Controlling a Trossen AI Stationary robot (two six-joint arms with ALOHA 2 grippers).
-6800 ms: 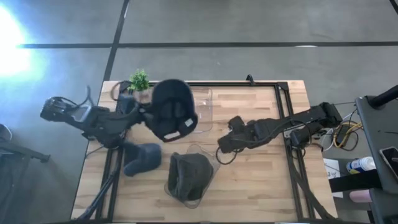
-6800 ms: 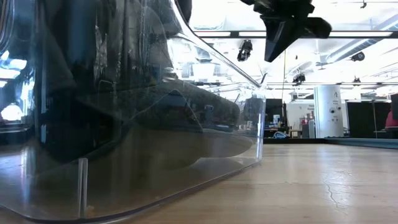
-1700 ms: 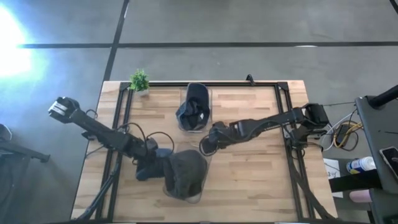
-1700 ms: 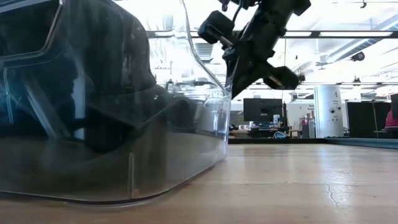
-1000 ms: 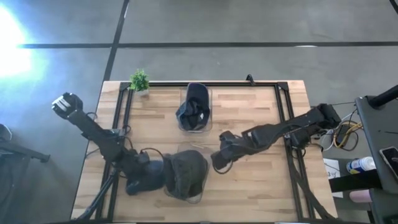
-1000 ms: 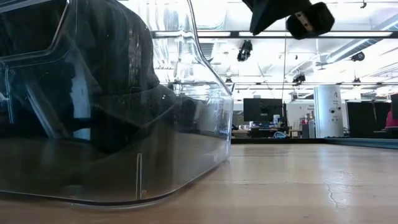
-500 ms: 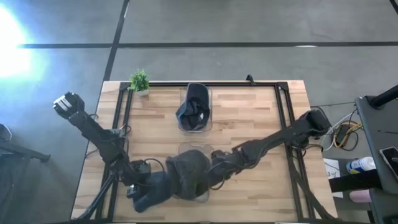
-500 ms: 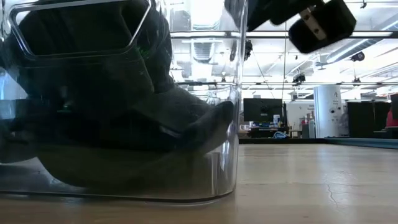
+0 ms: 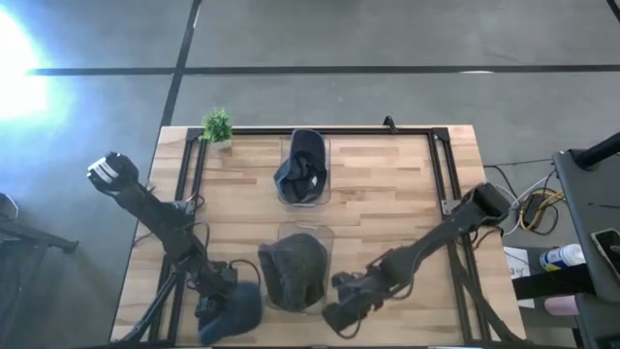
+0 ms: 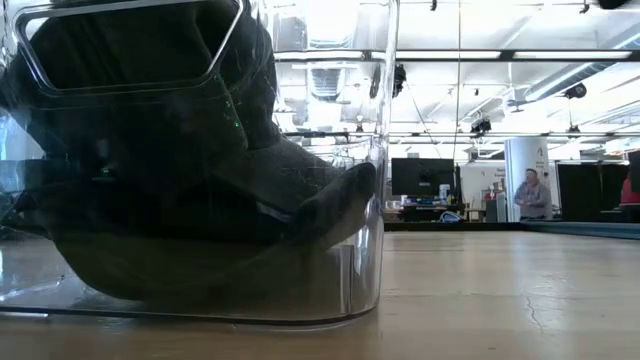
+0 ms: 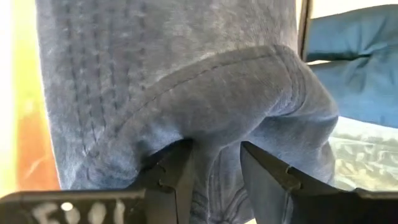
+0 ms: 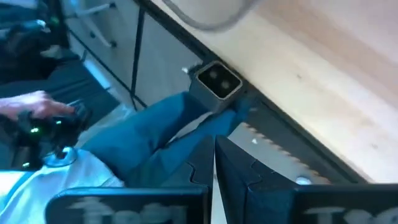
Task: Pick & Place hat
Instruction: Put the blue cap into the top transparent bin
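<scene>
A blue hat [image 9: 240, 312] is at the table's near left, in my left gripper [image 9: 223, 302], which is part open on it; it fills the left wrist view [image 11: 186, 74]. A dark grey hat [image 9: 294, 269] lies in a clear bin [image 9: 327, 233] at the near centre, close in the low view [image 10: 200, 200]. A black hat [image 9: 302, 167] lies in a second clear bin [image 9: 325, 145] at the far centre. My right gripper [image 9: 334, 315] is shut and empty at the near edge, to the right of the near bin; it also shows in the right wrist view [image 12: 214, 168]. My left gripper pinches a raised fold of the blue hat's cloth [image 11: 214, 143] between its two fingers [image 11: 180, 171]. The rest of the hat spreads out beyond the fingers. Whether the hat lies on the table or is lifted clear, I cannot tell.
A small potted plant [image 9: 217, 124] stands at the far left corner. A black frame [image 9: 441, 165] runs along the table's edges. A seated person [image 12: 124, 155] shows past the near edge, and another person [image 10: 530, 195] stands far off in the room.
My left gripper has gone toward the table's near edge with the blue hat, to the left of the near bin. My right gripper has come down beside the bin's right side, then gone on to the near edge. The near bin has turned a little on the table.
</scene>
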